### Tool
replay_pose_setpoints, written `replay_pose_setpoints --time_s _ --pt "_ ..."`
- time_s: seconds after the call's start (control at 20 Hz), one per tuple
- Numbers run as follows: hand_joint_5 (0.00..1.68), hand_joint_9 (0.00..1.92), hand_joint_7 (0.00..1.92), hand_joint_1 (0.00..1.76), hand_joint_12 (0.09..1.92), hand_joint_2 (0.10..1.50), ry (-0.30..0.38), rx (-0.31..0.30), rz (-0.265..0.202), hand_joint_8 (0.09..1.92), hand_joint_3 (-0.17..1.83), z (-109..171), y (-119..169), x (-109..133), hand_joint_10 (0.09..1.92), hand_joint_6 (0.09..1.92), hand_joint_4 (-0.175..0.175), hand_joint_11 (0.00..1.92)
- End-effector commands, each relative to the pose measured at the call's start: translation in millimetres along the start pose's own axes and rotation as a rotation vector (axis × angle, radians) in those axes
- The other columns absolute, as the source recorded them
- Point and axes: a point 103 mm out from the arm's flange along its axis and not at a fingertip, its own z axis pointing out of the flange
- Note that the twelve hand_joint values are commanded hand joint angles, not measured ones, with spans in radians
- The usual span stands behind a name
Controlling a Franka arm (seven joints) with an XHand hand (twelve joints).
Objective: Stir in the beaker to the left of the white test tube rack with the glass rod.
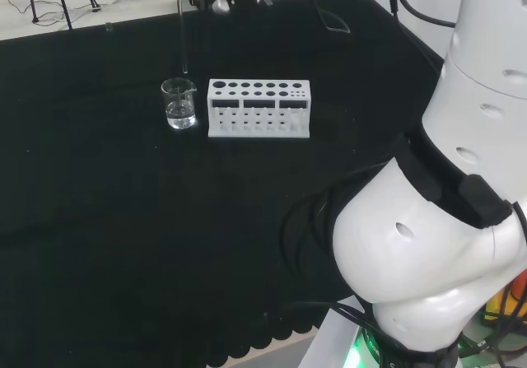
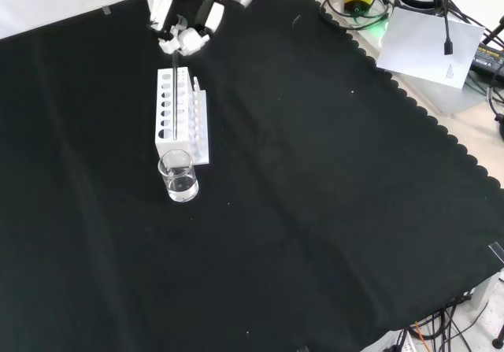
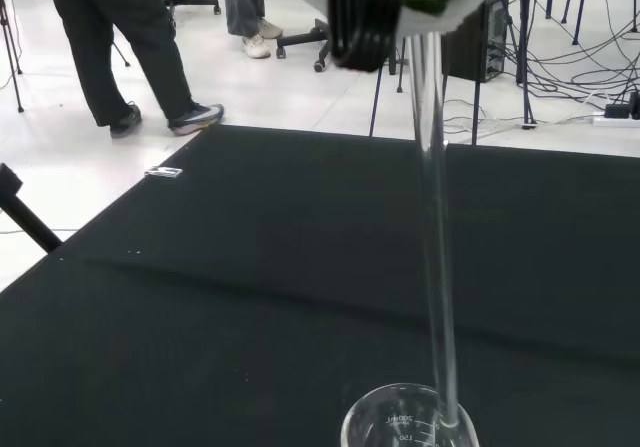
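Observation:
A clear glass beaker [image 1: 179, 103] holding a little clear liquid stands just left of the white test tube rack [image 1: 259, 109] in the head view. In the front view the beaker [image 2: 179, 176] sits right below the rack [image 2: 179, 116]. My hand [image 2: 183, 23] hangs high above the beaker, fingers curled on the top of a glass rod [image 2: 173, 104]. The rod [image 1: 183, 39] hangs upright with its lower tip just over the beaker's rim. In the wrist view the rod [image 3: 434, 227] runs down to the beaker's mouth [image 3: 405, 425].
The black cloth [image 2: 331, 210] stretches wide around the beaker and rack. My arm's white links [image 1: 445, 211] fill the head view's right. Cables and a white sheet [image 2: 429, 41] lie beyond the cloth's scalloped edge.

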Motion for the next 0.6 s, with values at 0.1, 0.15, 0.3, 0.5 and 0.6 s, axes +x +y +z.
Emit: replay_pose_setpoints --time_s 0.1,0.15,0.3,0.5,0.6 --pt "1.01 1.65 1.12 1.30 0.71 0.75 0.021 0.029 -0.044 1.24 0.68 40.2 26.4 14.5 0.94 0.85 -0.175 1.65" --pt "1.01 1.65 1.12 1.30 0.71 0.75 0.023 0.031 -0.045 1.24 0.68 41.7 27.6 14.6 0.94 0.85 -0.175 1.65" --pt "1.01 1.65 1.12 1.30 0.71 0.75 0.023 0.040 -0.048 1.24 0.68 51.2 30.9 15.2 0.94 0.85 -0.175 1.65" --pt "1.01 1.66 1.12 1.30 0.71 0.75 0.027 0.063 -0.048 1.24 0.68 67.9 35.1 12.5 0.94 0.85 -0.175 1.66" --pt "1.01 1.66 1.12 1.30 0.71 0.75 0.026 0.078 -0.049 1.24 0.68 78.0 37.1 10.5 0.94 0.85 -0.175 1.66"
